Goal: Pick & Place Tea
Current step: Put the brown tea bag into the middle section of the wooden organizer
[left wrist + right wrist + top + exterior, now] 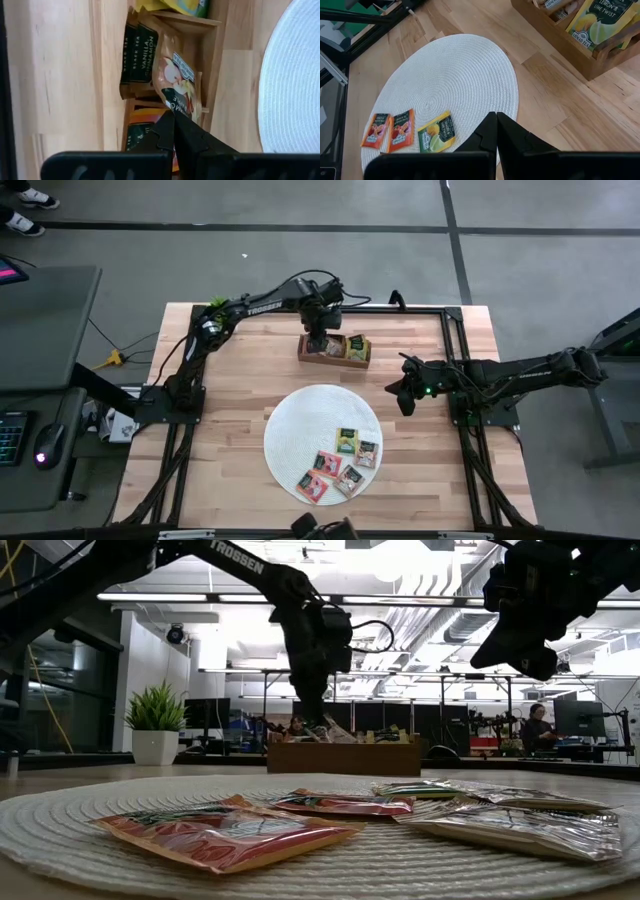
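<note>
A brown wooden tray (333,349) with tea packets standing in its compartments sits at the table's far middle. My left gripper (320,340) points down into it and is shut on a pale packet with an apple picture (176,82). Dark vanilla packets (139,54) stand beside that one, and yellow ones (185,5) fill the compartment beyond. Several more tea packets (338,463) lie flat on the near right part of the round white mat (300,420). My right gripper (405,395) hangs shut above the table, right of the mat, with nothing in it. My left gripper pinches the apple packet by its upper edge (176,111) between its two fingertips, coming from above and pointing steeply down. The packet stands tilted in the tray, and its lower part is still among the other packets; what it rests on is hidden.
The tray's wooden walls and dividers (212,65) close in around the held packet. Bare wood lies between tray and mat (555,100). Black frame rails (455,340) run along the table's sides. A potted plant (155,720) stands at the far left.
</note>
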`<state>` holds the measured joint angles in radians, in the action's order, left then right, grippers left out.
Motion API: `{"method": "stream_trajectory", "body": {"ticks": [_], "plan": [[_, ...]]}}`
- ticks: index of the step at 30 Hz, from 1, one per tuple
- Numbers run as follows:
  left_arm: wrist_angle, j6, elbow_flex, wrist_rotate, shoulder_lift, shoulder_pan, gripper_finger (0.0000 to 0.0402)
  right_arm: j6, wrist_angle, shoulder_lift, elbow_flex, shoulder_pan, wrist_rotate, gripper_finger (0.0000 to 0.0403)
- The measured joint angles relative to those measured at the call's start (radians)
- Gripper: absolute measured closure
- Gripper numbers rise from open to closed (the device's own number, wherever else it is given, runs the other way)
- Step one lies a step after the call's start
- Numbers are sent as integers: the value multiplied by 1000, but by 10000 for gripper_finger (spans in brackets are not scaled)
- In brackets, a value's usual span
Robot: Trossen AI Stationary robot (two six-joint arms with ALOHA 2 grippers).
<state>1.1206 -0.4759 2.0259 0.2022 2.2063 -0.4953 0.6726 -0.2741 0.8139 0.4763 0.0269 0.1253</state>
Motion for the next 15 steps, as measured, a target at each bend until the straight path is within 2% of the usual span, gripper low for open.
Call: {"method": "stream_trajectory", "body": {"ticks": [10,15], "plan": [[38,-59,149,-57,1,14,401,0,0,0,0,0,19,402],[109,-102,156,-77,1,16,401,-1,0,0,0,0,20,402]]}}
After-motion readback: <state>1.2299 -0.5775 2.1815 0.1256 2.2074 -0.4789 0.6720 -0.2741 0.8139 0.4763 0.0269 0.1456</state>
